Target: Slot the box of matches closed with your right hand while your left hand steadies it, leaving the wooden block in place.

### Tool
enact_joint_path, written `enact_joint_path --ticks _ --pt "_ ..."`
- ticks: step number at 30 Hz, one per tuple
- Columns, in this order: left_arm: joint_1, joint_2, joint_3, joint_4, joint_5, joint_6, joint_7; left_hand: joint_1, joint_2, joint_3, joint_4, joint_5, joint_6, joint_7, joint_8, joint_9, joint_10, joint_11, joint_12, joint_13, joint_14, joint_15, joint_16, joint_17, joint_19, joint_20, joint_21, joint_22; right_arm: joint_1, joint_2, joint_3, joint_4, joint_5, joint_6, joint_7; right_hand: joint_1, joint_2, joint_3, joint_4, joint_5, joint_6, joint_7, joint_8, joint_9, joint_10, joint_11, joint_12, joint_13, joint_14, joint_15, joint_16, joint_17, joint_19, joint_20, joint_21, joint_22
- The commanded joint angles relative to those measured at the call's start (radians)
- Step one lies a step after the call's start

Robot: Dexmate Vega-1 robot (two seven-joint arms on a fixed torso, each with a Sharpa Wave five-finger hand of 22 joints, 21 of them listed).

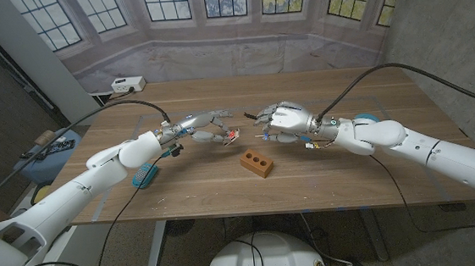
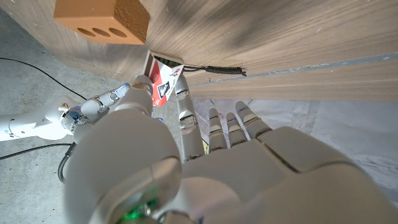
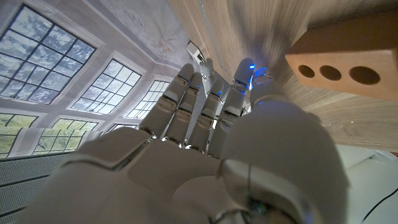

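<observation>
The small red and white box of matches (image 1: 232, 135) is pinched between the thumb and a finger of my left hand (image 1: 203, 127), just above the table's middle. In the left wrist view the box of matches (image 2: 163, 81) is held tilted above the wood, with its tray a little way out of the sleeve. My right hand (image 1: 283, 121) faces it from the other side with its fingers partly bent and a small gap to the box; it holds nothing. The wooden block (image 1: 257, 163) with three holes lies nearer the front, just below both hands, and it is also seen as the wooden block (image 2: 102, 18) and the wooden block (image 3: 348, 62).
A white power strip (image 1: 127, 85) lies at the table's back left corner. A teal object (image 1: 145, 176) sits under my left forearm near the left edge. Black cables trail from both wrists over the table (image 1: 352, 183).
</observation>
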Motion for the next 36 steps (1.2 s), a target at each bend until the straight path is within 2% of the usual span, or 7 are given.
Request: enact_joint_path --ticks 1,36 --pt "0.002 0.007 -0.002 -0.016 0.002 0.006 -0.011 0.011 0.013 -0.006 -0.001 -0.001 0.004 -0.002 0.005 0.005 0.001 -0.002 -0.005 0.002 0.004 0.005 -0.002 0.001 0.006 0.004 0.0 0.004 -0.013 -0.008 0.019 -0.026 -0.022 -0.029 -0.013 0.012 -0.001 -0.001 0.001 0.004 0.01 -0.001 -0.001 0.003 0.01 -0.002 -0.003 0.002 0.01 -0.163 0.003 0.003 0.008 -0.1 0.002 0.002" --pt "0.008 0.022 -0.015 -0.054 0.018 0.015 -0.013 0.009 0.014 -0.006 -0.001 -0.001 0.004 -0.003 0.005 0.004 0.001 -0.001 -0.004 0.002 0.003 0.005 -0.001 0.001 0.004 0.005 0.0 0.004 -0.039 -0.028 0.042 -0.092 -0.098 -0.123 -0.066 0.015 0.004 -0.006 0.003 0.004 0.012 -0.006 -0.005 0.003 0.017 -0.004 -0.004 0.002 0.017 -0.164 0.001 0.002 0.007 -0.101 0.001 0.002"
